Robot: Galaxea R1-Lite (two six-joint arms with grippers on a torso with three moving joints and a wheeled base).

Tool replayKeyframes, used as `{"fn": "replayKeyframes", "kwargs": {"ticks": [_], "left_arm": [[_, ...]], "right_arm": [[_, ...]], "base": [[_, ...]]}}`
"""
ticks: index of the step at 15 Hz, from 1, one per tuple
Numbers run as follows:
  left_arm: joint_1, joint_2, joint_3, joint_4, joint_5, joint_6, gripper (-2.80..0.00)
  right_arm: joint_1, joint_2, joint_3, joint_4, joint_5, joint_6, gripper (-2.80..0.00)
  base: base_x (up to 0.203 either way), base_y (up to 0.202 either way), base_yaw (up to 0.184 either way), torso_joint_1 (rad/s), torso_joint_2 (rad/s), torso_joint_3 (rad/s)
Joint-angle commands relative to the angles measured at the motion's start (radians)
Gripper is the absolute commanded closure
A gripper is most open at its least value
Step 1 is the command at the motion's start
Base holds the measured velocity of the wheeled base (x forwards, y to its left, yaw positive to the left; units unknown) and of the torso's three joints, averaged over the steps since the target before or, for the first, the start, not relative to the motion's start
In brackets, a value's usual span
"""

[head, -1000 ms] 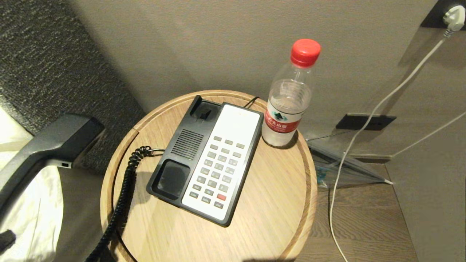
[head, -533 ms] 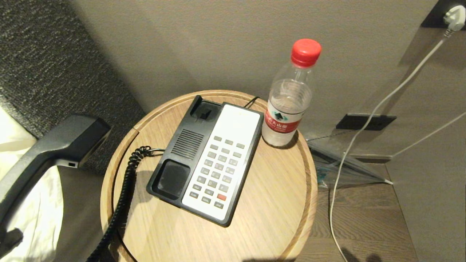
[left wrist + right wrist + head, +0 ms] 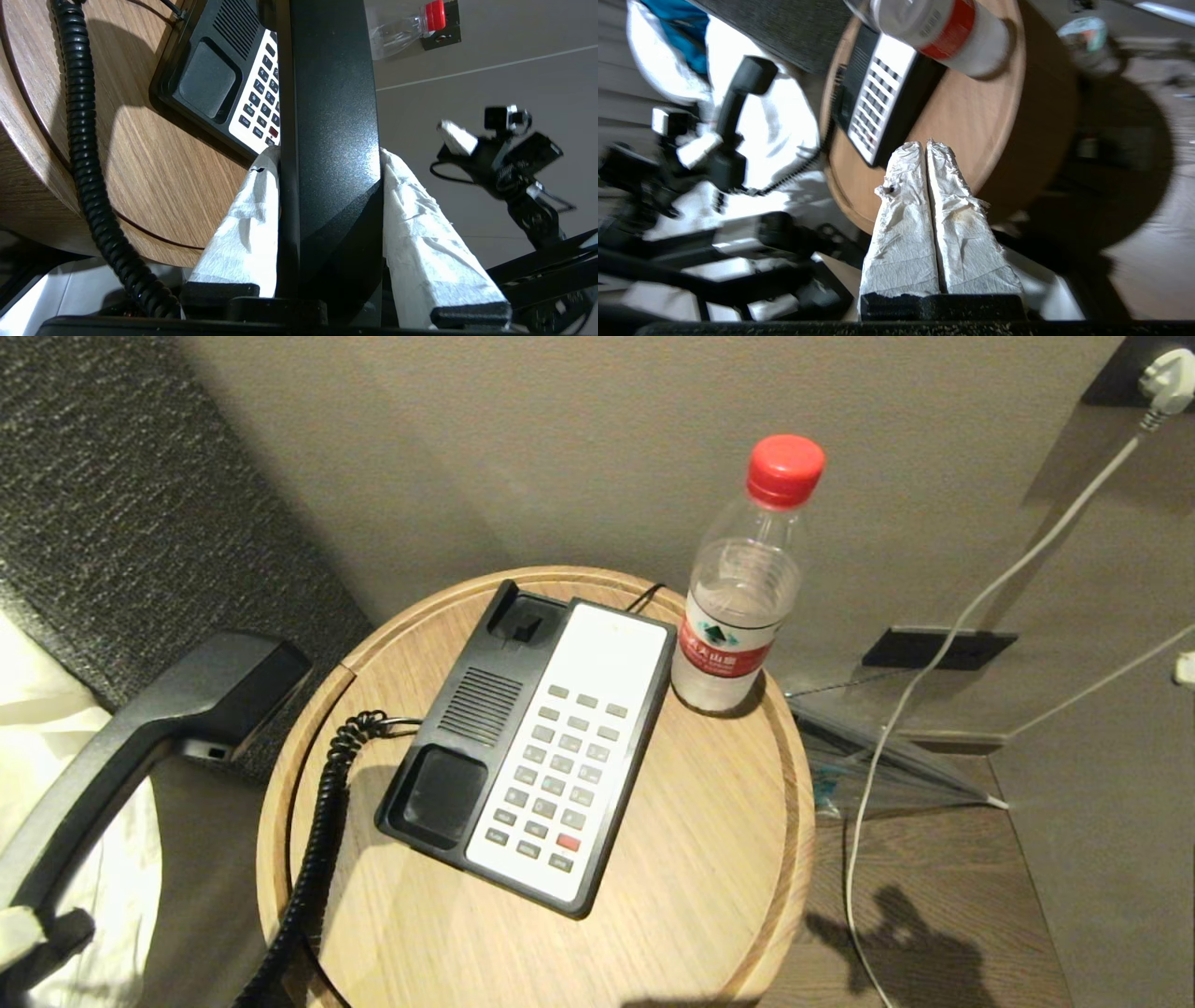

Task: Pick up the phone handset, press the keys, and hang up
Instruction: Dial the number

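Observation:
The black phone handset [image 3: 177, 705] hangs in the air left of the round table, its coiled cord [image 3: 317, 831] running down past the table edge. My left gripper [image 3: 327, 156] is shut on the handset [image 3: 327, 93], white-wrapped fingers [image 3: 243, 219] pressed on both sides of its shaft. The phone base [image 3: 467, 709] lies on the table with an empty cradle. The grey keys [image 3: 560, 775] with one red button fill its white faceplate. My right gripper [image 3: 924, 144] is shut and empty, off the table's right edge, pointing toward the keys [image 3: 873, 112]. Its white fingertip just shows at the head view's right edge.
A water bottle [image 3: 738, 588] with a red cap stands on the wooden table [image 3: 709, 859] right of the phone base, near the wall. White cables [image 3: 934, 663] hang along the wall and floor at right. A white bed and dark headboard lie at left.
The handset has drifted right, closer to the table edge. A shadow of the right arm has appeared on the floor at lower right.

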Motion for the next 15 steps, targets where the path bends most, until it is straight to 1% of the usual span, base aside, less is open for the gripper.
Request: {"fn": "replayKeyframes", "kwargs": {"ticks": [1,2,3,5,7,8,10,12,13,15], "left_arm": [[0.0,0.005,0.001,0.0,-0.001,-0.006,0.0],[0.0,0.005,0.001,-0.002,-0.001,-0.005,0.0],[0.0,0.005,0.001,0.0,-0.001,-0.005,0.0],[0.0,0.006,0.001,-0.002,-0.001,-0.005,0.0],[0.0,0.006,0.002,-0.002,-0.001,-0.006,0.0],[0.0,0.008,0.004,-0.002,-0.001,-0.006,0.0],[0.0,0.009,0.009,-0.002,-0.001,-0.006,0.0],[0.0,0.01,0.011,-0.002,-0.002,-0.006,0.0],[0.0,0.014,0.011,-0.002,-0.005,-0.006,0.0],[0.0,0.014,0.013,-0.002,-0.01,-0.006,0.0]], "right_arm": [[0.078,0.096,-0.031,-0.043,-0.038,0.032,0.0],[0.122,0.135,-0.041,-0.081,-0.082,0.049,0.0],[0.149,0.161,-0.05,-0.109,-0.114,0.063,0.0],[0.188,0.199,-0.075,-0.126,-0.132,0.077,0.0],[0.22,0.206,-0.081,-0.124,-0.152,0.074,0.0],[0.255,0.214,-0.082,-0.125,-0.176,0.073,0.0],[0.381,0.251,-0.089,-0.148,-0.224,0.068,0.0],[0.475,0.279,-0.095,-0.161,-0.281,0.063,0.0],[0.535,0.291,-0.094,-0.162,-0.313,0.062,0.0],[0.628,0.328,-0.095,-0.164,-0.4,0.059,0.0]], "base": [[0.0,0.0,0.0,0.0,0.0,0.0],[0.0,0.0,0.0,0.0,0.0,0.0],[0.0,0.0,0.0,0.0,0.0,0.0],[0.0,0.0,0.0,0.0,0.0,0.0],[0.0,0.0,0.0,0.0,0.0,0.0],[0.0,0.0,0.0,0.0,0.0,0.0],[0.0,0.0,0.0,0.0,0.0,0.0],[0.0,0.0,0.0,0.0,0.0,0.0],[0.0,0.0,0.0,0.0,0.0,0.0],[0.0,0.0,0.0,0.0,0.0,0.0]]}}
